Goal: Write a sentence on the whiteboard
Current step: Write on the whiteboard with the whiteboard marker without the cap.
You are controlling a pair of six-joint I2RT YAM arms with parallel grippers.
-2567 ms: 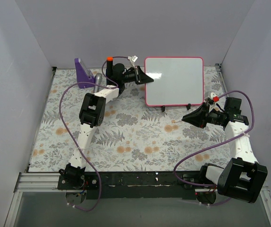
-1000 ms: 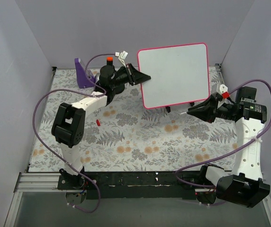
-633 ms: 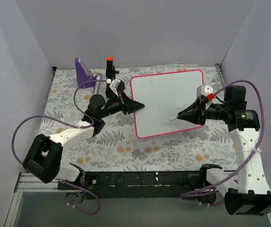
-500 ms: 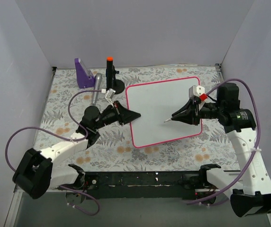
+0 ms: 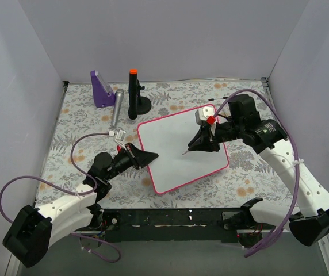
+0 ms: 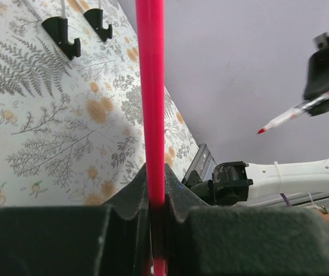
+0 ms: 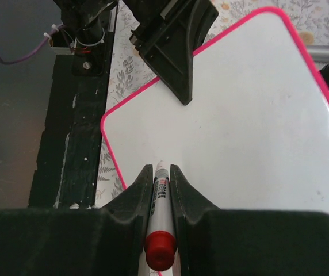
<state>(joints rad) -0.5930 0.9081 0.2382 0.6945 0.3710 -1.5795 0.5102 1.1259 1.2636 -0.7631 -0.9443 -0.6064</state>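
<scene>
The whiteboard [image 5: 176, 146], white with a pink-red frame, lies tilted over the table's middle front, blank; no sentence shows on it. My left gripper [image 5: 151, 157] is shut on its left edge; in the left wrist view the pink frame [image 6: 152, 115] runs up from between my fingers. My right gripper [image 5: 196, 145] is shut on a red-ended marker [image 7: 159, 195], held over the board's centre. The board [image 7: 256, 121] fills the right wrist view, with the marker tip just above it. The marker tip also shows in the left wrist view [image 6: 279, 122].
A purple block [image 5: 101, 89], a grey cylinder [image 5: 117, 107] and a black stand with an orange top [image 5: 133, 92] sit at the back left. Grey walls close the table on three sides. A black rail [image 5: 170, 217] runs along the near edge.
The left arm has swung toward the front, the right toward the middle. The left gripper carried the whiteboard from the back right down to the middle front. The right gripper followed with the marker, now over the board's centre.
</scene>
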